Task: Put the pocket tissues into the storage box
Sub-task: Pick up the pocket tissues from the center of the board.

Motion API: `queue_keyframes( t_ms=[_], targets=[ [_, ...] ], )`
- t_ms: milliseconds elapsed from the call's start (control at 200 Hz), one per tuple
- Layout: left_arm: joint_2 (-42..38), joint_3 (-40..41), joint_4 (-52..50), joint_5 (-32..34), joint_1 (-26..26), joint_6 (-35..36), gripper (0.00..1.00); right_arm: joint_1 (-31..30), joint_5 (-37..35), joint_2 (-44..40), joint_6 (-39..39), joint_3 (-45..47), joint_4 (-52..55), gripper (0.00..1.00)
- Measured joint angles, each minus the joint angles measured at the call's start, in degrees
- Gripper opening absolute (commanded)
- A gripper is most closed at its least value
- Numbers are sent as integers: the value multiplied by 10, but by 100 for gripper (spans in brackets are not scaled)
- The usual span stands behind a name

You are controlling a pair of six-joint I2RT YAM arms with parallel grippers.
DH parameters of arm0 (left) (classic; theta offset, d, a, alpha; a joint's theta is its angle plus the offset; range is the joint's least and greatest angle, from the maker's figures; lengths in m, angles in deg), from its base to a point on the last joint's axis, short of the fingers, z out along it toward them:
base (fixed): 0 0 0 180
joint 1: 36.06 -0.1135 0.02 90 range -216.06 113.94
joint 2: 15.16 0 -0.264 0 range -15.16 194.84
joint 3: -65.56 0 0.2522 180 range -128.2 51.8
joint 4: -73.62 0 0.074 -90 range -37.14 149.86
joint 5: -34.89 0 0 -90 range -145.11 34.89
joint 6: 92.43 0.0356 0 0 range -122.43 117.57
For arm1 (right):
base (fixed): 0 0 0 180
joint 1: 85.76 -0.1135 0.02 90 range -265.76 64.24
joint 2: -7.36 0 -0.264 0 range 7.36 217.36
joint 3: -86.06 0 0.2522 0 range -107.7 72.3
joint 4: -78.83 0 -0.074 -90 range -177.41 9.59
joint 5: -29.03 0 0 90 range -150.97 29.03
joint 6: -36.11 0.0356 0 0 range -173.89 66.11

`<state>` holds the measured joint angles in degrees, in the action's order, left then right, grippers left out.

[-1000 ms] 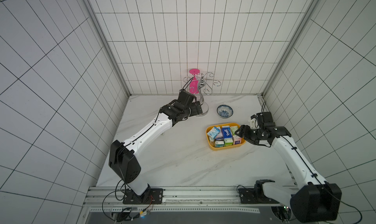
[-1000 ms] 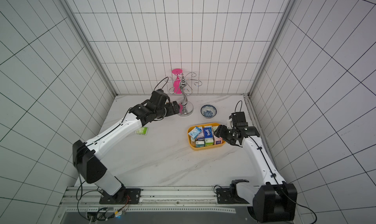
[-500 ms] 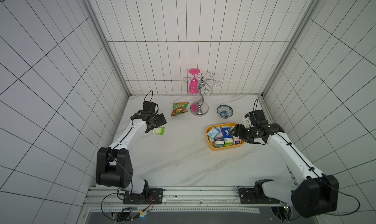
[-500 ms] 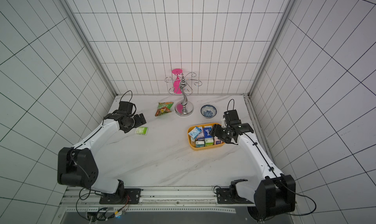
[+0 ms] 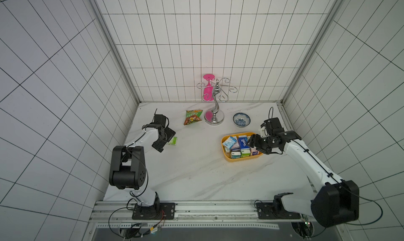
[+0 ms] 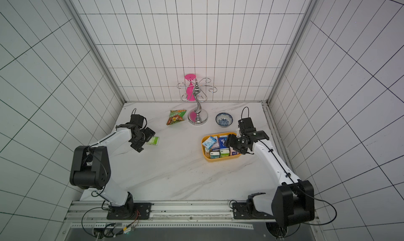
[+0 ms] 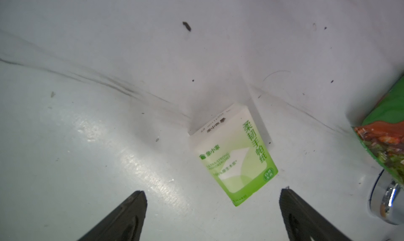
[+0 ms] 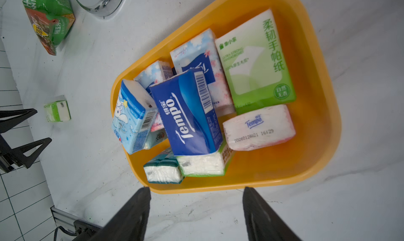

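Observation:
One green-white packet of pocket tissues [image 5: 172, 140] [image 6: 153, 140] [image 7: 236, 156] lies flat on the marble, left of centre. My left gripper [image 5: 165, 141] [image 6: 144, 141] [image 7: 213, 191] hovers just left of it, open wide, with the packet ahead of the fingertips and untouched. The yellow-orange storage box [image 5: 242, 160] [image 6: 218, 159] [image 8: 317, 76] sits at the right with several packets inside, among them a dark blue one [image 8: 188, 113], a green-white one [image 8: 255, 60] and a pink one [image 8: 260, 128]. My right gripper [image 5: 254, 145] [image 6: 232, 143] [image 8: 196, 189] is open and empty at the box's right rim.
A green-orange snack bag [image 5: 192, 117] [image 6: 176, 117] lies at the back beside a chrome hook stand [image 5: 214, 118] with a pink glass [image 5: 207, 86] hanging on it. A blue-white bowl [image 5: 241, 119] stands behind the box. Tiled walls close in the left, back and right.
My left arm has swung from the stand at the back over to the left and come down beside the green-white packet. My right gripper shifted slightly along the box's right edge.

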<state>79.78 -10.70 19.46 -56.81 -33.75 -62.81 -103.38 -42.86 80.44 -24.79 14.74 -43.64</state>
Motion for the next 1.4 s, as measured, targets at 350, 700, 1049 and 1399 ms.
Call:
queue_keyframes(
  t_ms=[350, 700, 1049, 1399],
  targets=[
    [80, -55, 19, -4, 8, -148, 93, -1, -17, -7, -4, 0, 5, 71],
    [110, -55, 23, -4, 12, -170, 69, -1, -32, -7, -8, 0, 7, 72],
    [114, -54, 32, -11, 14, -144, 48, 21, -64, -7, -26, 0, 15, 73],
    [14, -76, 3, 8, 68, -9, 49, 154, -22, 25, -49, 0, -17, 72]
  ],
)
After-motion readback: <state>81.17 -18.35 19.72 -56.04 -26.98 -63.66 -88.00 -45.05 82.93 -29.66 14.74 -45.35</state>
